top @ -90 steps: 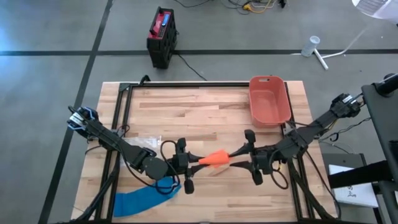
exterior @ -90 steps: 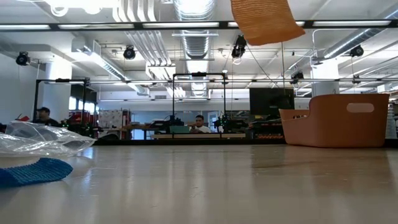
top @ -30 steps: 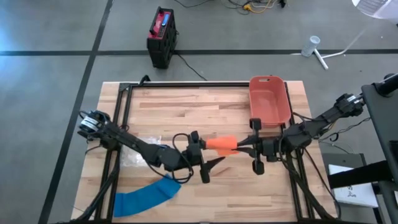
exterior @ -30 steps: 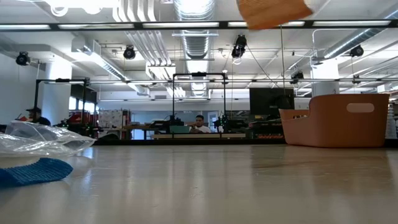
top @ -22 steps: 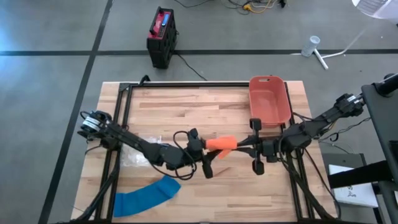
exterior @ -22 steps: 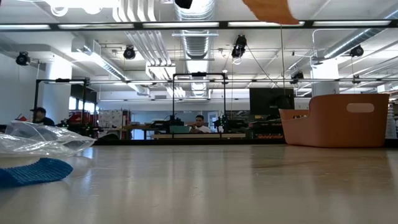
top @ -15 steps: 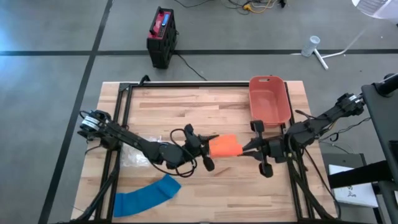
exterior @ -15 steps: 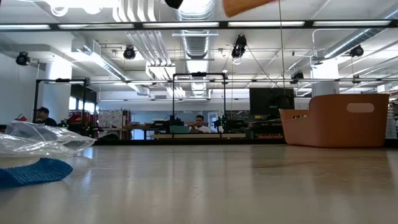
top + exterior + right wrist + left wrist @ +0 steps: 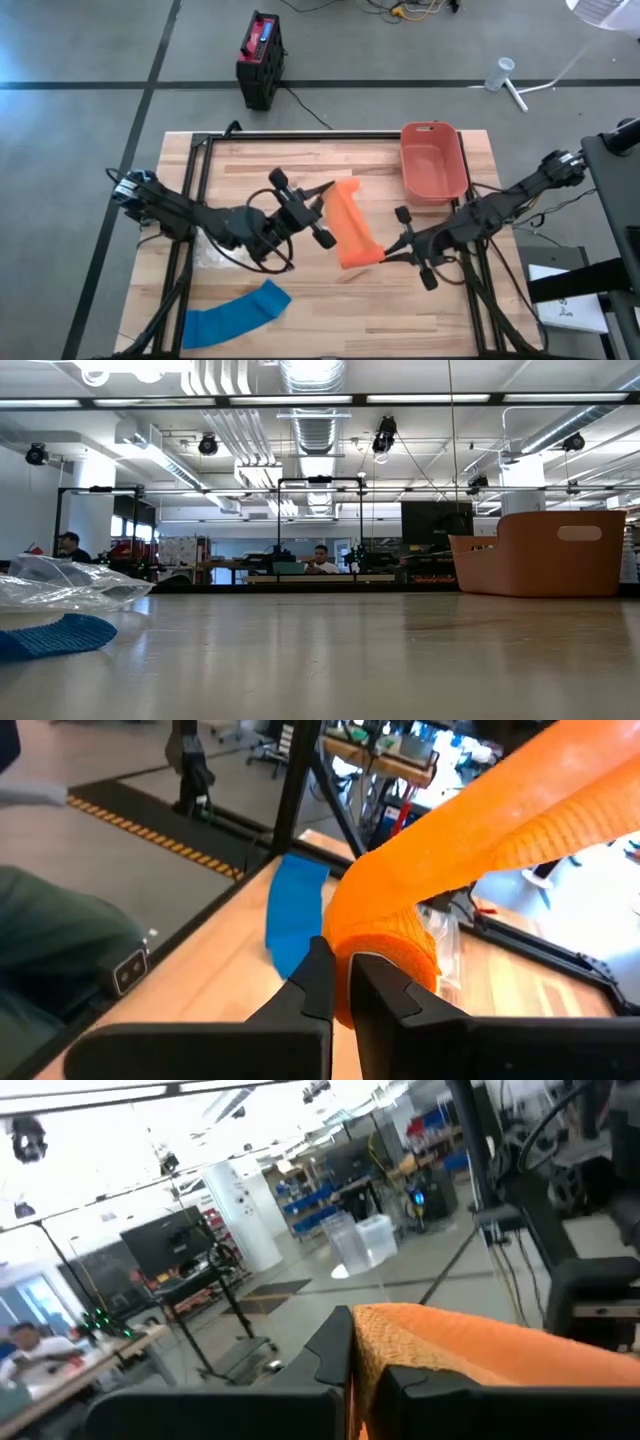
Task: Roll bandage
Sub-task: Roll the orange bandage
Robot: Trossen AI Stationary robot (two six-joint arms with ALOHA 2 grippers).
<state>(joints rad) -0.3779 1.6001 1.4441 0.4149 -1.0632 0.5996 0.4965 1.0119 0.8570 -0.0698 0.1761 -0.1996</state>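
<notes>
An orange bandage [image 9: 352, 225] is stretched out in the air above the middle of the table, clear of the wood. Its free end is toward the far side, at my left gripper [image 9: 330, 190], which is shut on it. Its rolled end [image 9: 385, 935] is nearer the front edge, at my right gripper [image 9: 385, 253], also shut on it. In the left wrist view the strip [image 9: 480, 1345] runs away from my left gripper [image 9: 358, 1370]. The low view does not show the bandage. My left gripper pinches the free end of the strip [image 9: 368, 1342] between its two fingers, coming roughly level from the table's left. The strip leaves the fingers flat and drawn out, clear of the table. My right gripper pinches the rolled end [image 9: 350, 970] between its two fingers [image 9: 318, 982], coming from the table's right, slightly downward. The roll sits at the fingertips, lifted clear, and the unrolled strip [image 9: 520, 810] runs off it toward the left gripper.
A blue bandage [image 9: 235, 315] lies flat near the front left corner. A clear plastic bag [image 9: 215, 250] lies under the left arm. An orange-red bin [image 9: 433, 160] stands at the far right. Bare wood lies between the arms.
My left gripper has shut on the bandage's free end, risen, rolled and gone toward the far edge. The strip has been drawn out longer and now runs from far to near. My right gripper has stayed nearly in place with the roll.
</notes>
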